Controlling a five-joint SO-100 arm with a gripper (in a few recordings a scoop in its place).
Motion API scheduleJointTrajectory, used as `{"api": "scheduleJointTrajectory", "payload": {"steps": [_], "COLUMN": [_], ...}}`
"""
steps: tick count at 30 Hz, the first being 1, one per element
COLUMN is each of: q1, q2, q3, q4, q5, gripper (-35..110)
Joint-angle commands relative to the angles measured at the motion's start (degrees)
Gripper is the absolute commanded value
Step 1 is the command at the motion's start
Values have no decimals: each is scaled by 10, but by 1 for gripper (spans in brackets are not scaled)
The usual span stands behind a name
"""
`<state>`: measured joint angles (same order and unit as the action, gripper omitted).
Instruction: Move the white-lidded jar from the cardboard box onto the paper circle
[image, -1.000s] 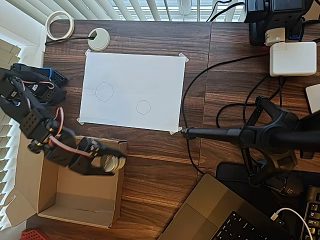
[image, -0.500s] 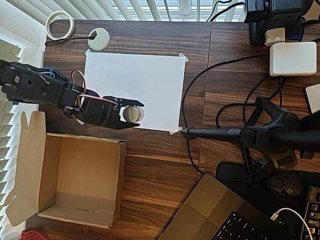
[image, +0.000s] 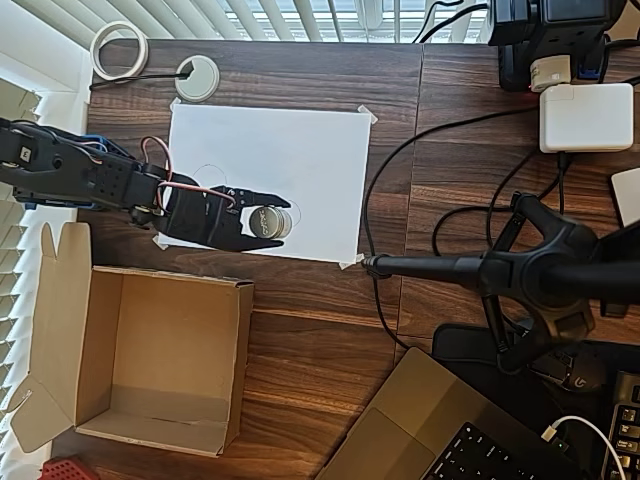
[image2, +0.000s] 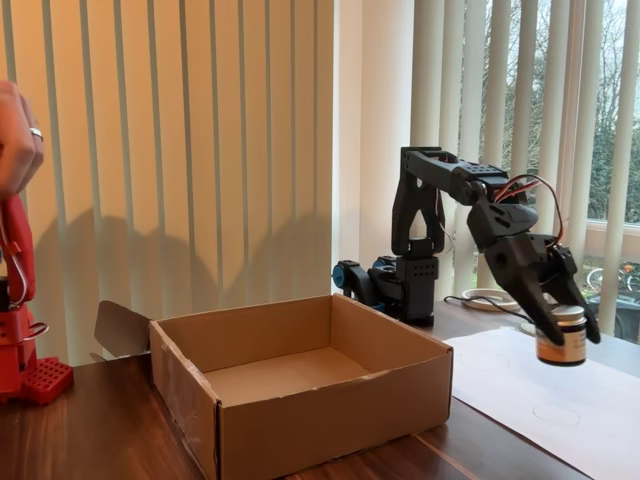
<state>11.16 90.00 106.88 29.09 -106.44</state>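
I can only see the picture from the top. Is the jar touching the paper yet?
Observer: Not quite, I think. From the side, the jar seems to hang just above the paper.
Operator: Is it tipping over?
Observer: No, it is upright.
Operator: Where does the gripper hold it?
Observer: The gripper is shut around the lid end; the dark body hangs below.

white-lidded jar (image: 268, 221) carried from cardboard box (image: 150, 360) to above paper sheet (image: 290, 150)
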Motion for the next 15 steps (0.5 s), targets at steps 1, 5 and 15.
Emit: {"api": "scheduleJointTrajectory", "payload": {"steps": [1,5,15], "q1": [-6,-17,-23], "q2": [4,-13,-34], "q3": [2,19,69], "q4": [-37,-62,-123], "q5": [-11,-13,-31], "gripper": [4,4,4]}}
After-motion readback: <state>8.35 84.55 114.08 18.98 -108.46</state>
